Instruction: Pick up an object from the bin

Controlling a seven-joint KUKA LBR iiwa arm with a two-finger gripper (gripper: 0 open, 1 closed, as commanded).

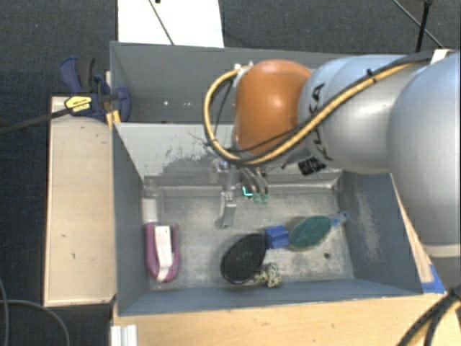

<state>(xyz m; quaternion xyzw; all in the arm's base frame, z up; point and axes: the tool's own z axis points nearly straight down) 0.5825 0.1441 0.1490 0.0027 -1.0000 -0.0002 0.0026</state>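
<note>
No pick had been made, it was judged: toward the near wall of the bin [128,215], a black oval pad [243,258], a small mottled scrap [271,275], a purple-and-white bottle [161,251] at the left and a teal brush [310,232] at the right all lay loose. Just beyond the pad the hand [228,216] was poised; whether released or clenched could not be told. Farther, dark lettering on the grey arm [360,114] was crossed by a cable and left unread.

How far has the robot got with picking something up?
Nothing looks done yet: the purple-and-white thing, the black oval thing and the green brush all lie on the floor of the bin. In hand: the gripper hangs low mid-bin, nearest the black oval thing. Left: grabbing one thing and lifting it out.
</note>
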